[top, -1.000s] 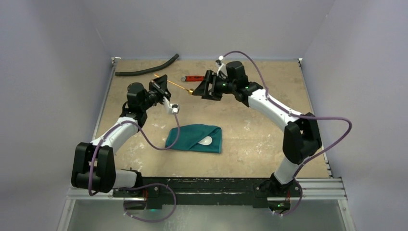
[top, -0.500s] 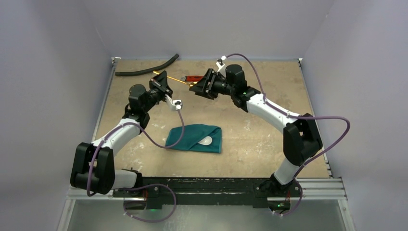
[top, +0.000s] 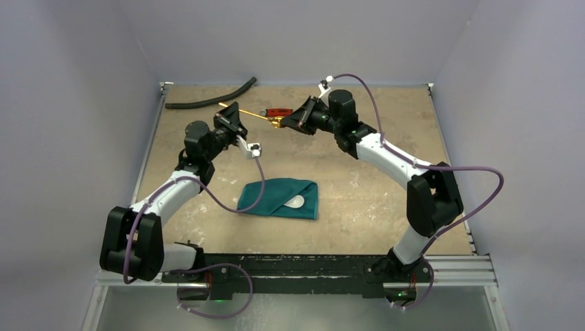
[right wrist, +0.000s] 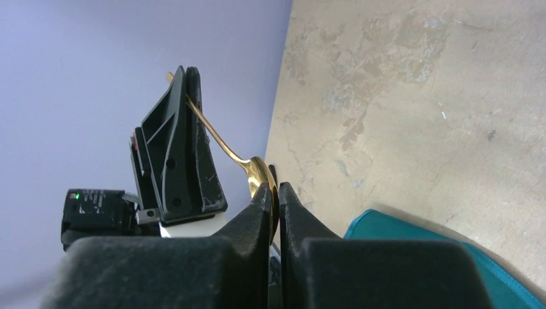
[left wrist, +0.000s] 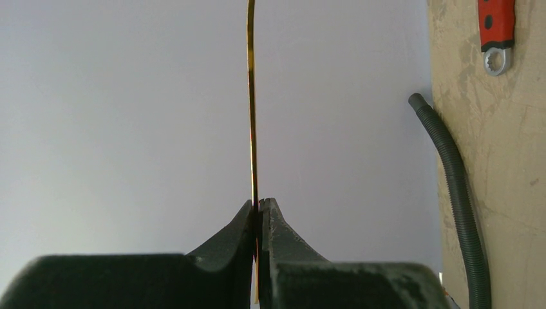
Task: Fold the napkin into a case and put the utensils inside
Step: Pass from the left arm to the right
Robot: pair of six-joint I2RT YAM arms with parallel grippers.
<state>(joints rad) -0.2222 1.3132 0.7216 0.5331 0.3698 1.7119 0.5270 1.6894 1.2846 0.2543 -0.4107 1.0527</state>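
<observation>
Above the far counter (top: 345, 179), left pincer (left wrist: 259, 207) clamps the slim golden utensil (right wrist: 222, 145) by its handle, right pincer (right wrist: 273, 193) nips the bowl: looks light, stiff, slick, best pinched across flat faces

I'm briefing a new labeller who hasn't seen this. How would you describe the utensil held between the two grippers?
Look above the far half of the tan table. There a thin gold spoon hangs, handle in the left gripper, bowl in the right gripper. Unlike the white spoon on the green cloth, it is gold and airborne.
</observation>
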